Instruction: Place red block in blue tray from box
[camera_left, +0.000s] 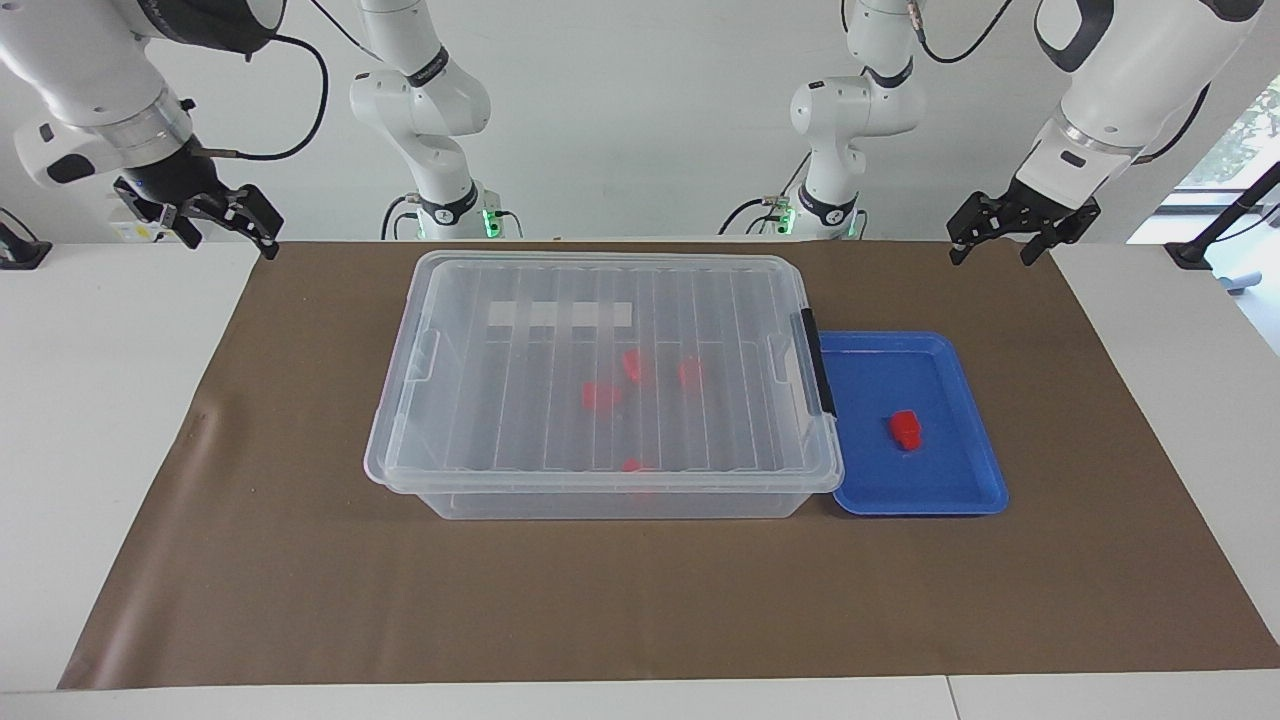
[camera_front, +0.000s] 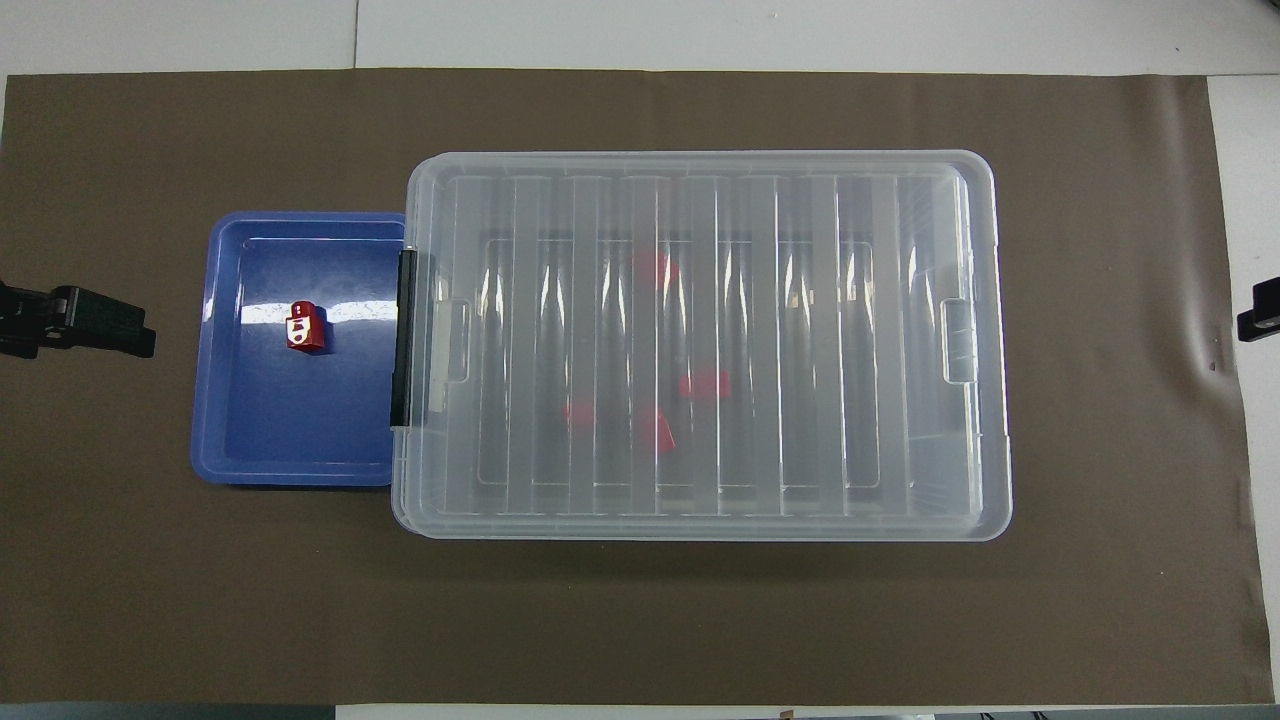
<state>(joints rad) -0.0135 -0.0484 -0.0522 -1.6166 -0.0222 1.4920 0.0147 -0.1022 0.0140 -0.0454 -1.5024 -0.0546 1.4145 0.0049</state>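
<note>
The box (camera_left: 600, 300) (camera_front: 930, 200) stands mid-table with its ribbed clear lid on. A black clip (camera_left: 812, 360) (camera_front: 403, 340) sits on the end toward the left arm. Several red blocks show through the lid, such as one (camera_left: 602, 396) (camera_front: 705, 383). The blue tray (camera_left: 940, 490) (camera_front: 260, 440) lies beside the box's clip end, touching it. One red block (camera_left: 906, 428) (camera_front: 305, 326) lies in the tray. My left gripper (camera_left: 993, 255) (camera_front: 75, 320) hangs open and empty over the mat's edge beside the tray. My right gripper (camera_left: 230, 243) (camera_front: 1258, 318) hangs open and empty at the other end, and both arms wait.
A brown mat (camera_left: 300, 560) (camera_front: 700, 620) covers most of the white table (camera_left: 100, 400). The box and tray sit across its middle. Black fixtures stand at the table's two ends, one (camera_left: 15, 250) at the right arm's end and one (camera_left: 1200, 245) at the left arm's.
</note>
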